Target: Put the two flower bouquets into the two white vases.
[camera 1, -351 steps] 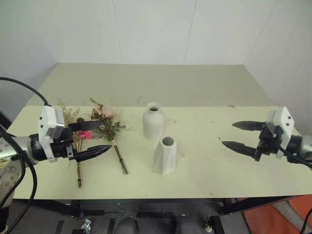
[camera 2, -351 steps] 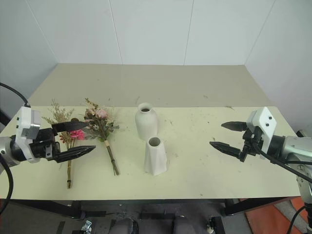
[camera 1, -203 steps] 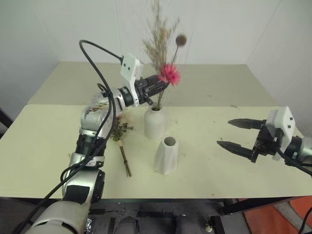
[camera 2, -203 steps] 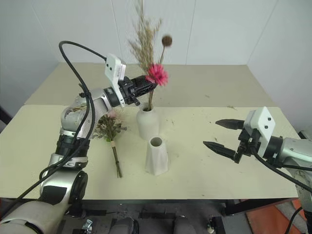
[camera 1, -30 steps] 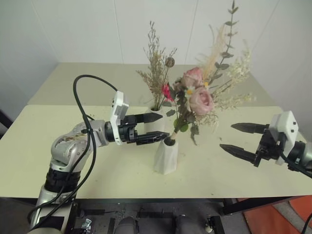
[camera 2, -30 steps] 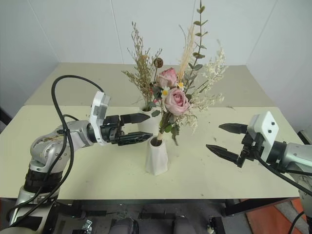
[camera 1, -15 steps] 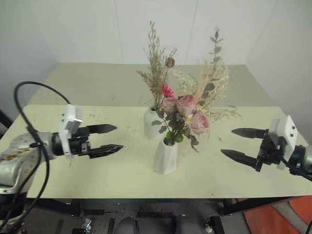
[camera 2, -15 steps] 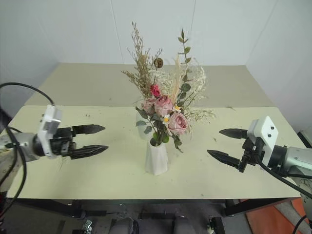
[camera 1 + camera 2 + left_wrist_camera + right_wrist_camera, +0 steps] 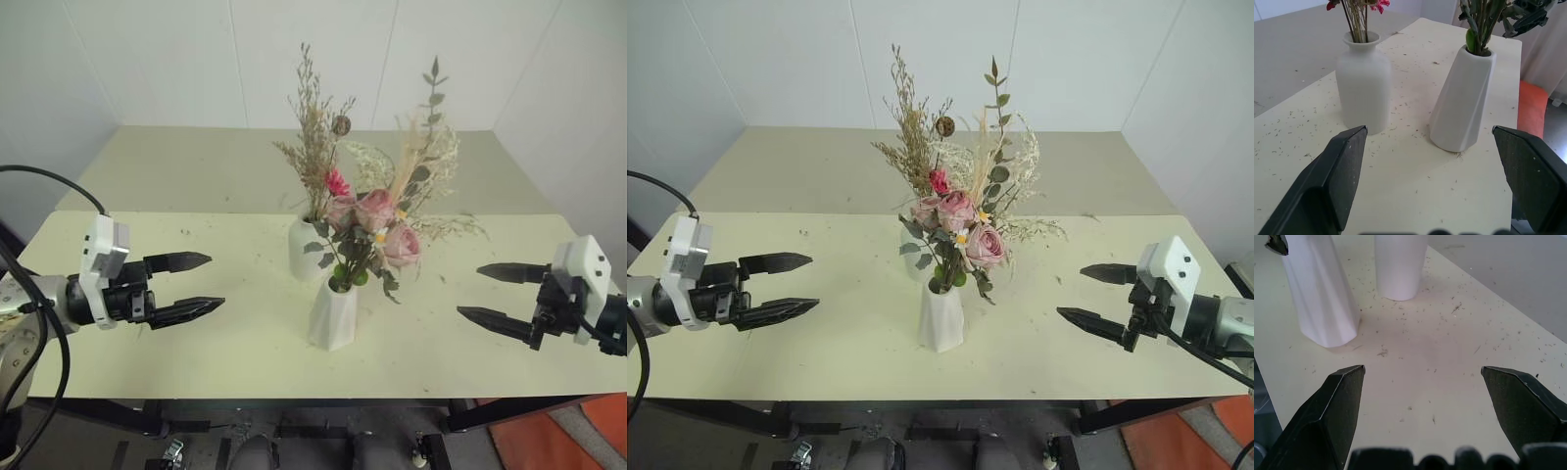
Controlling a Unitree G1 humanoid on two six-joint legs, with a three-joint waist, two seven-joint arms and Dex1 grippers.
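Behind the faceted vase (image 9: 332,313), holding the rose bouquet (image 9: 377,220), the daisy bouquet (image 9: 318,147) is seated in the bottle vase (image 9: 1362,81). Nothing is judged left. Left gripper (image 9: 191,284) and right gripper (image 9: 495,294) are spread, empty, either side of the faceted vase.

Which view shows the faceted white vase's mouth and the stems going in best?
The left wrist view: the angular faceted white ceramic vase stands whole, with green stems entering its mouth. Both eye views show it whole, but foliage of the pale pink rose bouquet covers the mouth. The right wrist view shows its lower body.
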